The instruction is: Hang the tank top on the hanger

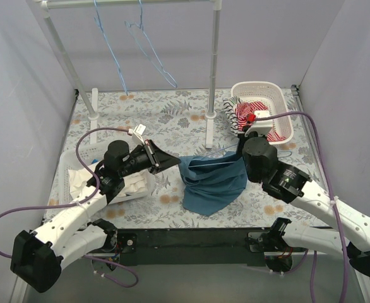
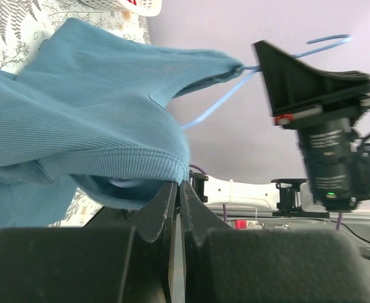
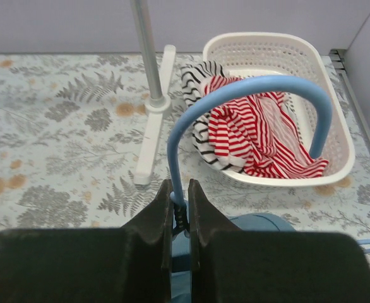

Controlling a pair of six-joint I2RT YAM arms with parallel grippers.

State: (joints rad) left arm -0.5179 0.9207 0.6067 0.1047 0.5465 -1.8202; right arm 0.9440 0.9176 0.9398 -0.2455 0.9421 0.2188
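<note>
Teal-blue ribbed sleeveless tank top (image 1: 213, 180): bunched over the centre of the floral-print bench (image 1: 172, 120), held between both arms. Thin light-blue wire hanger (image 3: 267, 81) runs into its strap opening.

Left tool (image 2: 179, 189): pinched together on the ribbed hem.

Right tool (image 3: 180, 189): clamped on the hanger's neck below the hook.

White plastic basket (image 3: 261, 36) holding a red-and-white striped garment (image 3: 254, 136): far right corner.

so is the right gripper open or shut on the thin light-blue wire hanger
Shut: the right gripper's fingers clamp the hanger's neck below the hook.
</note>
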